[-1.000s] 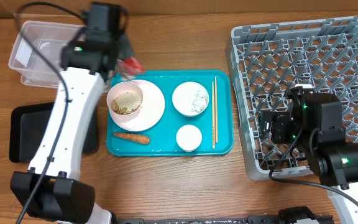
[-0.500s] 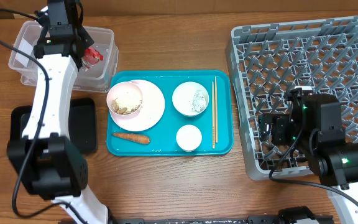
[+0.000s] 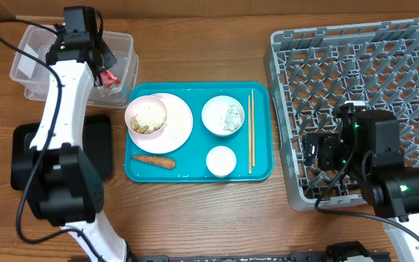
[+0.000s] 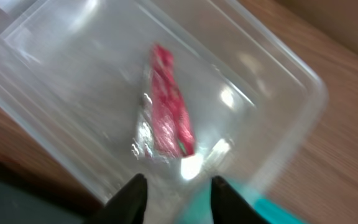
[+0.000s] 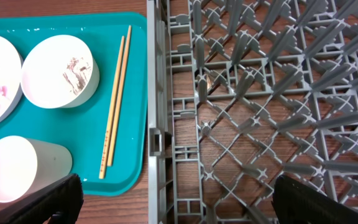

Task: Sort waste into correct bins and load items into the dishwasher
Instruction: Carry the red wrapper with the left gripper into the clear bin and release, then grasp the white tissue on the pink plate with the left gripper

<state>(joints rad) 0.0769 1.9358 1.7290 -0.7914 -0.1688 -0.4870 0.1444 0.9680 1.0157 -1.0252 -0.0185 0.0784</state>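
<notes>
Over at the far left of the wooden table (image 3: 195, 44), inside the clear plastic rectangular tub with a white label (image 3: 31, 45): the red foil wrapper (image 4: 166, 115). Seen just past the tips of the left gripper (image 4: 178, 190), not between them. Loose, not pinched. Left jaws parted a little, holding nothing. Lying on the tub floor or dropping onto it (too blurry to say which).

To do this drop well: spread the jaws a bit wider, so no foil sticks to a finger. Lift straight up, clear of the tub rim, without bumping the wall. Look for the wrapper down in the tub before swinging away.

Long and thin, crumpled, bright red with shiny silver at the lower edge. Light by the look of it, so likely to cling or flutter.

Further out, on the teal plastic tray (image 3: 195, 164): a pale pink round plate (image 3: 180, 124) with a bowl of beige crumbs (image 3: 146, 116) on it, a small orange carrot (image 3: 153, 161), a second bowl (image 3: 222, 115), a small white cup (image 3: 221, 161) and two thin wooden chopsticks (image 3: 251, 131). Next to the tub, a shallow black tray (image 3: 22, 145). Off to the right, the big grey dish rack (image 3: 355, 58), with the right gripper (image 5: 176, 193) above its edge, jaws wide apart and holding nothing.
</notes>
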